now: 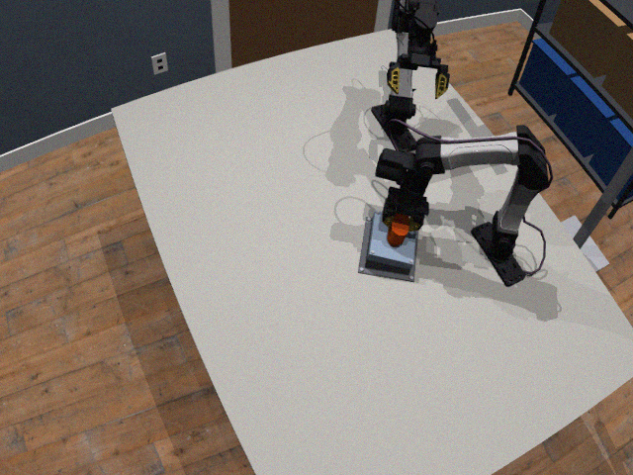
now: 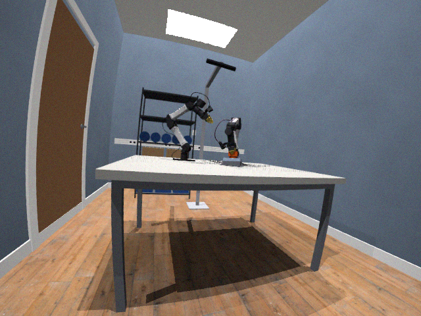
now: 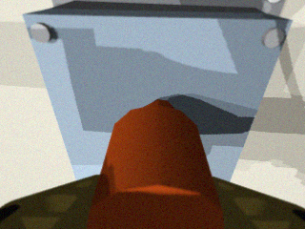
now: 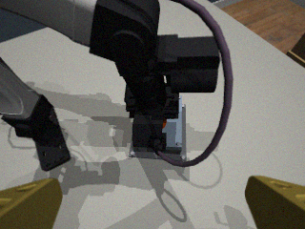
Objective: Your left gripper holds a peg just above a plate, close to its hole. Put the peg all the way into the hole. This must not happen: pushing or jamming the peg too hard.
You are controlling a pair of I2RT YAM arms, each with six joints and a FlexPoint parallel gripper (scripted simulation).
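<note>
An orange-red peg (image 1: 396,237) (image 3: 157,153) (image 4: 164,123) stands between the fingers of my left gripper (image 1: 403,223) (image 2: 233,151), which is shut on it. The raised blue-grey plate (image 1: 381,248) (image 2: 231,160) (image 3: 143,34) (image 4: 178,131) is below, with round studs at its corners. The peg's low end is at or just over the plate's top, near its middle. A dark patch lies beside that end in the left wrist view. The peg hides the hole; I cannot tell whether its end is inside. My right gripper (image 1: 417,83) (image 2: 209,119) (image 4: 153,186) is open and empty, up and away from the plate.
The white table (image 1: 286,327) (image 2: 204,171) carries both arm bases. The left arm's purple cable (image 4: 228,91) loops out beside its wrist. The right arm stands to the side, its hand raised. A rack (image 2: 166,118) stands behind the table.
</note>
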